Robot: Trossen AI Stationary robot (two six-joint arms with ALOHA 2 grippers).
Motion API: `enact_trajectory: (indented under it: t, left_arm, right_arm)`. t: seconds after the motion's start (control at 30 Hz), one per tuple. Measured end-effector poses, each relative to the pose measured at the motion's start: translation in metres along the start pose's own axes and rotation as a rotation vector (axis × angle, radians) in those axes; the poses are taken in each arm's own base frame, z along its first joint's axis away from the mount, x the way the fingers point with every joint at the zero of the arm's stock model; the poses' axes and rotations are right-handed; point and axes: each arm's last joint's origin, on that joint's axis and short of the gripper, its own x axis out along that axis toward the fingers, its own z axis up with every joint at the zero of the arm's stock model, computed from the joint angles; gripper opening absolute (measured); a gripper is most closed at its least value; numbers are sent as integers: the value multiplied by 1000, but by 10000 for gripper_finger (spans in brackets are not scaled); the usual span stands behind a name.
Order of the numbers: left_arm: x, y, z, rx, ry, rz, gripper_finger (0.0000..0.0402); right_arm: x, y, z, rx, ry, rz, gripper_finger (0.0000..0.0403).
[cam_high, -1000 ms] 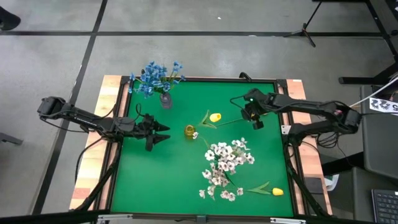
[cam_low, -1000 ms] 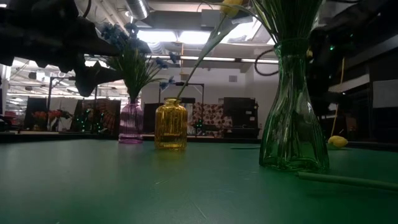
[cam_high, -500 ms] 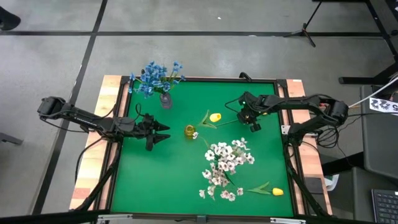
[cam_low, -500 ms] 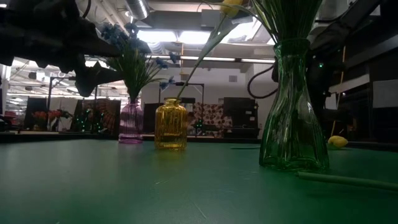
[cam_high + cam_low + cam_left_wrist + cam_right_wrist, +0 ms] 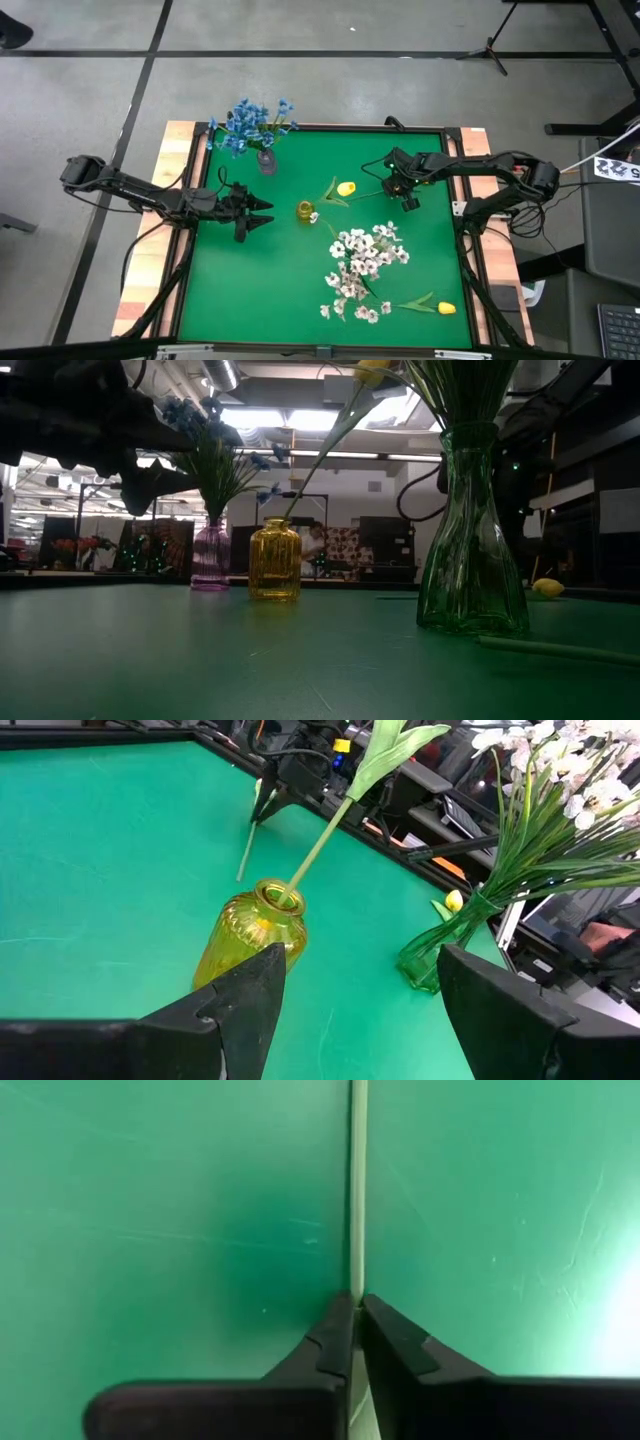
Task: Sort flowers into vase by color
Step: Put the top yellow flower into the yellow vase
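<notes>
Since a second ago, right hand [image 5: 354, 1330] has dropped and pinched the stem [image 5: 358, 1190], which runs straight ahead; left hand [image 5: 262, 213] waits open.

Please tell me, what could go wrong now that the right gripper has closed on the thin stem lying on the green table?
1. The right gripper pinches the loose tulip's stem partway along, so the stem might slip or swing when lifted.
2. The yellow vase has a narrow mouth and already holds one tulip; the new stem could miss or tip the vase.
3. The open left gripper waits close beside that vase and may obstruct.
</notes>
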Motion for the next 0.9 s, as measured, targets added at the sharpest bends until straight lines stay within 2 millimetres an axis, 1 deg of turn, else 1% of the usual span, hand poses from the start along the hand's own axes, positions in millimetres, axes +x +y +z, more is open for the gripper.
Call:
enact_trajectory:
  t: [0.1, 0.3, 0.37, 0.5, 0.6, 0.73, 0.9]
  left_arm:
    - [0, 0, 0, -6, 0, 0, 255]
    - [0, 0, 0, -56, -1, -1, 255]
    - [0, 0, 1, -76, -7, -5, 255]
    - [0, -1, 1, -108, -13, -10, 255]
    - [0, -2, 2, -119, -25, -18, 255]
    - [0, -4, 6, -110, -57, -41, 255]
    - [-1, -6, 10, -116, -98, -69, 255]
  right_arm:
    - [0, 0, 0, 10, 10, -6, 8]
    - [-2, -2, -1, 42, 67, -42, 4]
    - [-7, -5, -1, 40, 112, -64, 4]
    - [-29, -20, 9, 11, 139, -135, 3]
    - [-52, -32, 19, -10, 137, -184, 2]
    - [-94, -50, 31, -20, 132, -288, 2]
    - [-163, -69, 48, -35, 105, -433, 1]
